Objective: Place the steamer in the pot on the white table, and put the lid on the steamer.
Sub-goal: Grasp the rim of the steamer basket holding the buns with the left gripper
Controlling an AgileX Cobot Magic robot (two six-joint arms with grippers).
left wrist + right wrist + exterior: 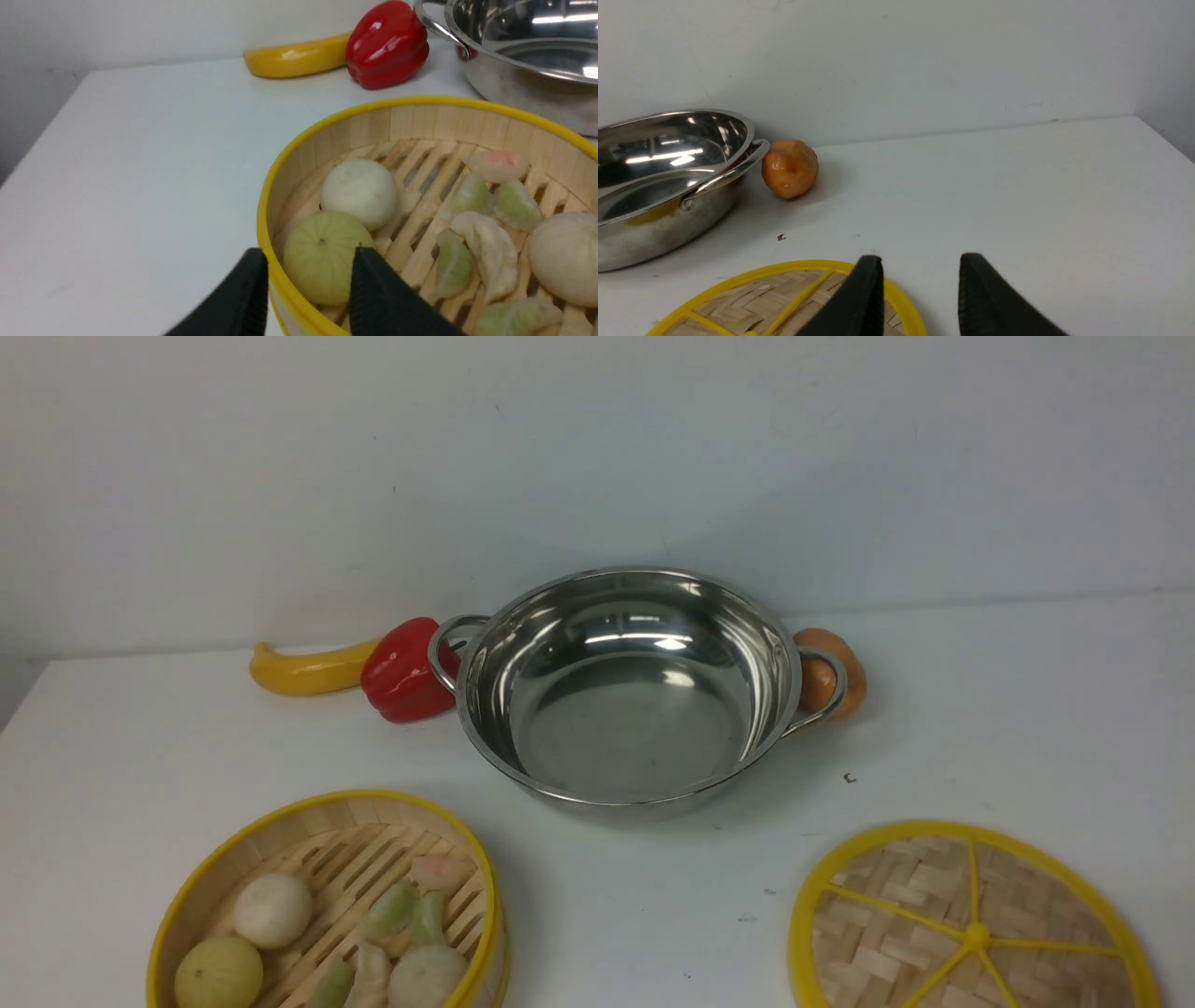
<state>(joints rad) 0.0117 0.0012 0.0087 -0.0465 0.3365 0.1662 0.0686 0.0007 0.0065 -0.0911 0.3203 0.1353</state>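
Left gripper (309,254) open, held up short of the steamer (280,831), which sits near left on the table (653,915), the pot (523,644) beyond it. It should clamp squarely and lift level. Right gripper (920,259) open, empty, held high, short of the lid (915,896)

**Pot at centre, steamer and lid up front**

Here we go: the pot (630,691) sits mid-table (1027,709), towards the back. A bell pepper (401,670) is tucked against its left handle, and a banana (308,669) lies just left of that. Behind the right handle is a tangerine (834,672). Front left stands the steamer (327,896), apart from the pot, with buns (273,908) on its left side and near right and dumplings (392,910) between them. Front right, the lid (971,924) lies flat on the table. The left gripper (308,261) is held up short of the steamer's near-left wall – both fingers outside. The right gripper (920,266) hangs high, short of the lid.
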